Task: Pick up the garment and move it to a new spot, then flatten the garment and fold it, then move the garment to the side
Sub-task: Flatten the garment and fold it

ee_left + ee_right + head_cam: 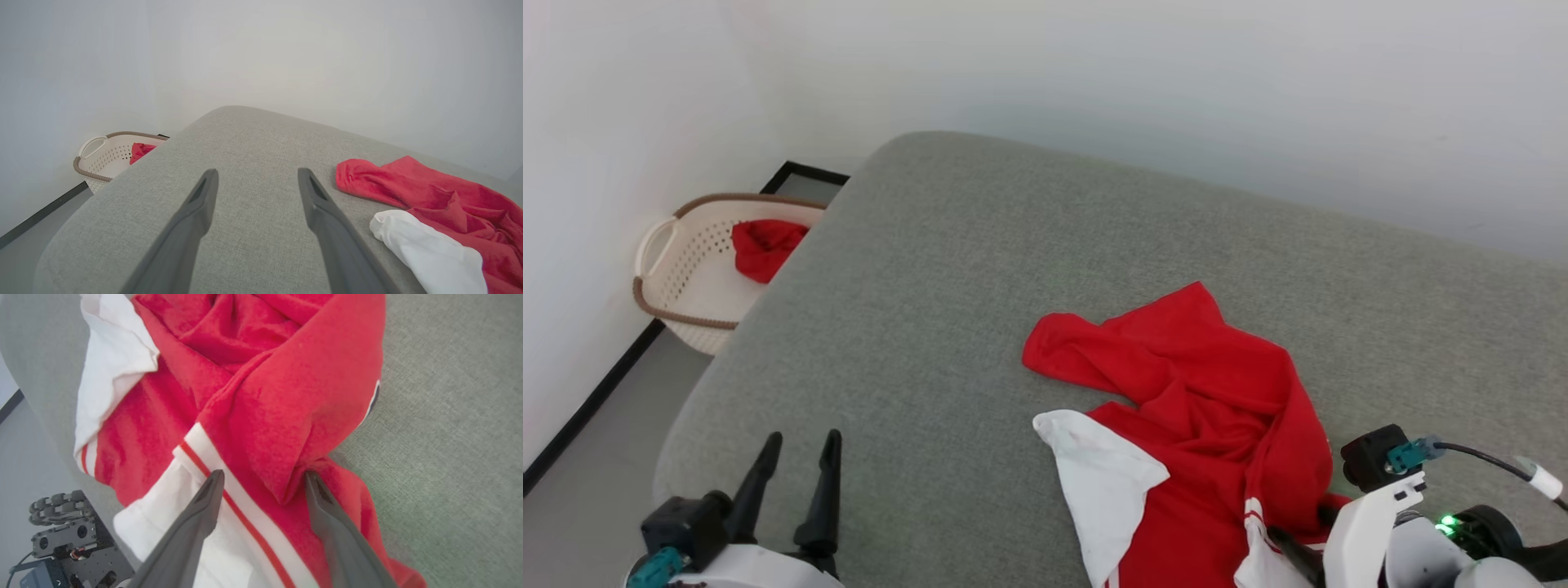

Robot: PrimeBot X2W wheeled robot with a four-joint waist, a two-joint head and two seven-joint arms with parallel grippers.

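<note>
Lying crumpled on the grey upholstered surface, the garment is sitting right beneath the right gripper — its fingers are standing spread and empty, tips just over the striped sleeve band. The left gripper, likewise spread and empty, is hovering well apart to the garment's left — the right arm is nearer.

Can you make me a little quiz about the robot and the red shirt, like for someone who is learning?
1. What lies in the laundry basket?
2. True or false: the red-and-white jersey shirt is neatly folded.
3. The right gripper, jaws open, points at: A the basket, B the shirt, C a cup.
Key: 1 a red cloth; 2 false; 3 B.
</note>
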